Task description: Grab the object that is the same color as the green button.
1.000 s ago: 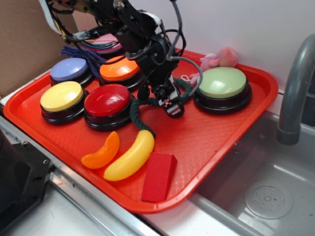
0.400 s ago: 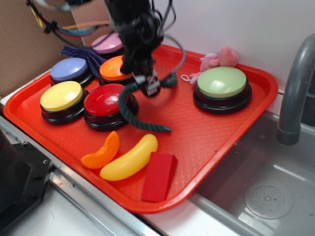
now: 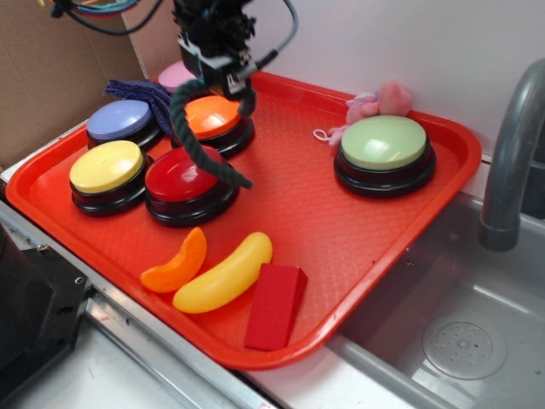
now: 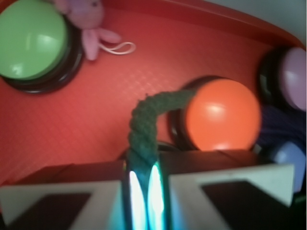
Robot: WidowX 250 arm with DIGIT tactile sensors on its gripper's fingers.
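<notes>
The pincer (image 3: 223, 75), clamped tight on the dark green rope (image 3: 197, 141), hangs above the orange button (image 3: 210, 117); a steady squeeze should prevent the floppy tail slipping free.

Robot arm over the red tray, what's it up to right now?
The gripper is shut on the dark green rope and holds it up above the orange button and red button, with the loose end dangling down. The wrist view shows the rope pinched between the jaws. The matching green button sits untouched at the tray's far right.
</notes>
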